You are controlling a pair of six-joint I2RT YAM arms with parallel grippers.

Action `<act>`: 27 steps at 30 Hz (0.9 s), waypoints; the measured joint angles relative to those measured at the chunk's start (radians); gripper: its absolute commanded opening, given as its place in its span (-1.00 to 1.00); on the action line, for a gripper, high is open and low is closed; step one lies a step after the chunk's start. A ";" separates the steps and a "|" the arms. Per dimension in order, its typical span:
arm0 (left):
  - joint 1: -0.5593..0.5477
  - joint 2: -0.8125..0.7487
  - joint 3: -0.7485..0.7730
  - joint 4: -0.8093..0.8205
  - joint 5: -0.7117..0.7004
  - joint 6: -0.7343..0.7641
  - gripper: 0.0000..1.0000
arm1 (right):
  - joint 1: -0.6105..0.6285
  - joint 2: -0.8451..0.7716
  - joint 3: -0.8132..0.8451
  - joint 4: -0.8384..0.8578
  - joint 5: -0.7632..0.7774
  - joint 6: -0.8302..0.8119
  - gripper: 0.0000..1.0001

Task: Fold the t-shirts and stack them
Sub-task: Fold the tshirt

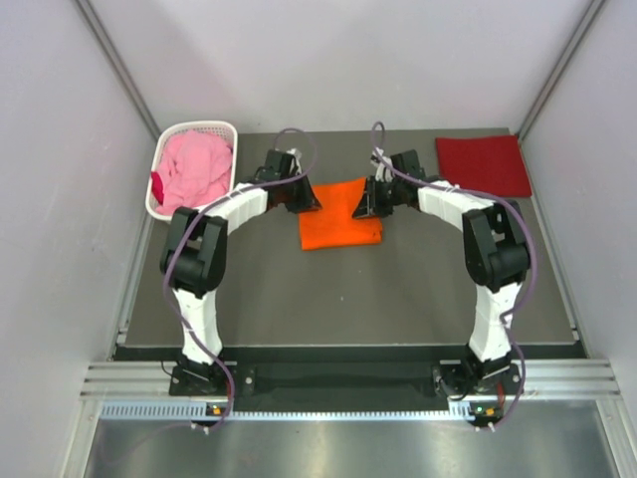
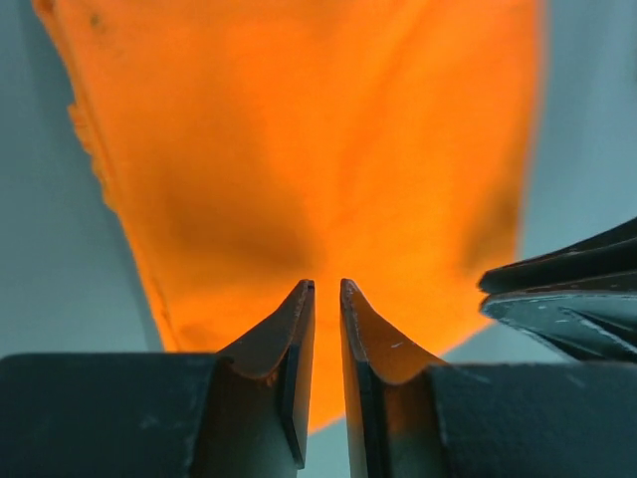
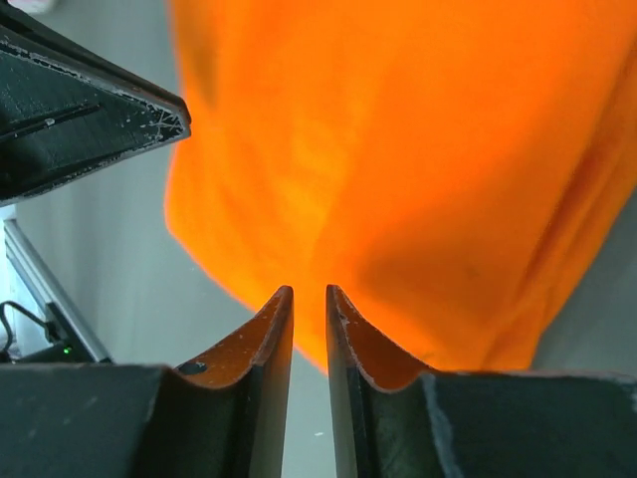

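Top external view: orange t-shirt (image 1: 340, 221), folded to a compact, roughly rectangular pad, lies at the middle of the frame on the dark grey table (image 1: 299, 299). Its upper edge rises to a slight peak between the two grippers.

Dark red t-shirt (image 1: 484, 165): a flat folded rectangle at the upper right of the frame, well apart from the orange one. Pink t-shirt (image 1: 197, 169): unfolded and bunched, inside the white lattice basket (image 1: 221, 127) at the upper left of the frame.

Left gripper (image 1: 302, 196): at the orange pad's upper left corner. Right gripper (image 1: 364, 202): at its upper right corner. From above, both arms curve inward, and their dark bodies hide both corners of the cloth.

Left wrist view, which shows that gripper's fingers (image 2: 289, 339): they are drawn nearly together, with only a thin slit between the tips. Orange cloth fills the frame beyond them. A frayed-looking edge runs down the left of the frame, and the dark body of the other gripper intrudes at the right edge.

Right wrist view: fingers (image 3: 264, 339) stand likewise with a thin slit over the cloth's near edge. Grey table shows below, and the other gripper's body sits at the upper left.

Neither slit nips cloth.
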 measured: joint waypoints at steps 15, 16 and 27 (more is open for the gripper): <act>-0.012 0.092 0.134 -0.164 -0.119 0.082 -0.55 | -0.087 0.094 -0.027 0.051 -0.119 -0.002 -0.51; -0.018 0.073 0.123 -0.167 -0.113 0.084 -0.55 | -0.085 0.082 -0.032 0.051 -0.124 -0.002 -0.51; -0.121 -0.076 -0.194 -0.043 -0.077 0.023 -0.59 | -0.076 0.020 -0.154 0.100 -0.147 -0.002 -0.50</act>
